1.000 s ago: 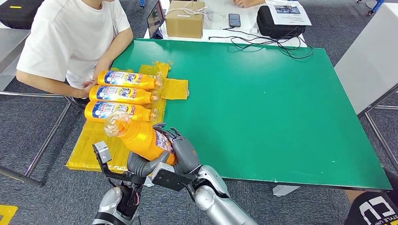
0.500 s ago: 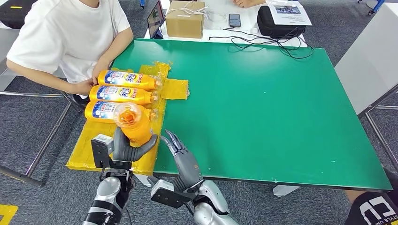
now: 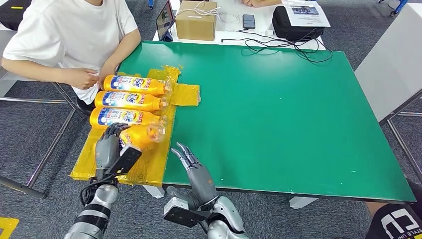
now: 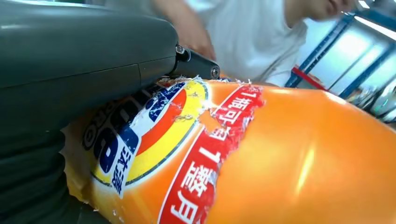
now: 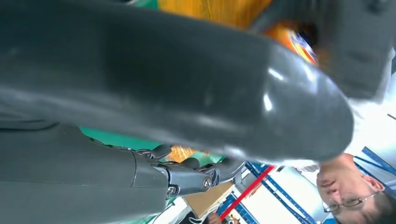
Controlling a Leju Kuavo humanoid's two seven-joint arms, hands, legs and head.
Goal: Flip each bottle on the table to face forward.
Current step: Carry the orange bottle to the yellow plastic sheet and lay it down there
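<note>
Three orange bottles (image 3: 132, 100) lie side by side on the yellow mat (image 3: 149, 167), labels up, caps toward the table's middle. A fourth orange bottle (image 3: 142, 135) is in the air just in front of them, and my left hand (image 3: 108, 149) grips it by its base end. The left wrist view shows this bottle (image 4: 261, 158) close up, its torn blue, yellow and red label turned to the camera. My right hand (image 3: 191, 167) hovers over the table's front edge beside the mat, fingers (image 3: 183, 153) straight and apart, holding nothing.
A person in a white shirt (image 3: 69, 30) sits at the table's left side, a hand (image 3: 82, 78) near the farthest bottle. A cardboard box (image 3: 196, 20), a phone (image 3: 248, 21), a black bag (image 3: 297, 25) and cables lie past the green table (image 3: 283, 114).
The bottle went from my right hand to my left, then from upright down toward the mat in front of the row. My right hand let go and drew back toward the front edge.
</note>
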